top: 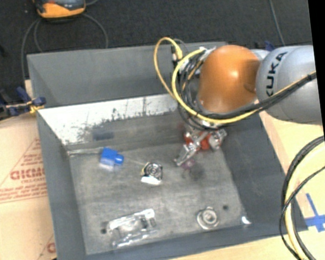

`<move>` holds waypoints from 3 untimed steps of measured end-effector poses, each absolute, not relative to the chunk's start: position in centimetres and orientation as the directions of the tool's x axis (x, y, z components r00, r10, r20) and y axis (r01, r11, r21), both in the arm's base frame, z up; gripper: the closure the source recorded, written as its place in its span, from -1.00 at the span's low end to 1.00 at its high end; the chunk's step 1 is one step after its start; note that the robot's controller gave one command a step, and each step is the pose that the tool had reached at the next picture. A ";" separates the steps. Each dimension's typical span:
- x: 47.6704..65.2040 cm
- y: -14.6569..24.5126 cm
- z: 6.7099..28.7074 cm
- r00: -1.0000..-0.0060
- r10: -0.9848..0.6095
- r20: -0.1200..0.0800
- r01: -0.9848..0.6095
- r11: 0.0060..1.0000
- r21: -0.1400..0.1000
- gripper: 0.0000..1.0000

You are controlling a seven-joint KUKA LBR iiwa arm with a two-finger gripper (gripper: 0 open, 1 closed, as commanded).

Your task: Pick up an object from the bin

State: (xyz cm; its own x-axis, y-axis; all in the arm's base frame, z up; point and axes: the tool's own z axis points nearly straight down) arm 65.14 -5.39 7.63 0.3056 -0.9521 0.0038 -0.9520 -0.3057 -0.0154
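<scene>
The grey bin (249, 163) under me holds only a few loose things, spread well apart on its floor. A blue cap (111, 158) lies on its side toward the back left corner. A clear packet (130, 226) with something pale inside lies along the front edge, left of the middle. A round metal ring (207, 217) sits near the front edge, right of the middle, and a tiny white scrap (245, 221) is tucked into the front right corner. My pincer (185, 158) hangs low over bare floor in the back right part of the bin, with red parts showing just above it. Whether it is spread or pressed together I cannot tell. The thing nearest to it is a small white and silver piece (151, 173), lying close to the middle of the floor, near my pincer's left but apart from it. It is lumpy, with a white underside and a shiny, darker top (its exact kind is too small to make out). Above my wrist sits the rounded orange cover (226, 77), and the grey arm (289, 81) behind it bears the letters KUKA.
</scene>
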 end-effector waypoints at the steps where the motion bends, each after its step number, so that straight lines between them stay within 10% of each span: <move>1: 65.2 -5.3 7.7 0.304 -0.953 0.001 -0.952 -0.304 -0.016 1.00; 3: 65.6 -5.4 14.1 0.286 -0.958 0.003 -0.958 -0.286 -0.007 1.00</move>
State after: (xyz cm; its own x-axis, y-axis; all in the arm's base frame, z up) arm 65.59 -5.41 14.07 0.2862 -0.9582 0.0026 -0.9581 -0.2862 -0.0071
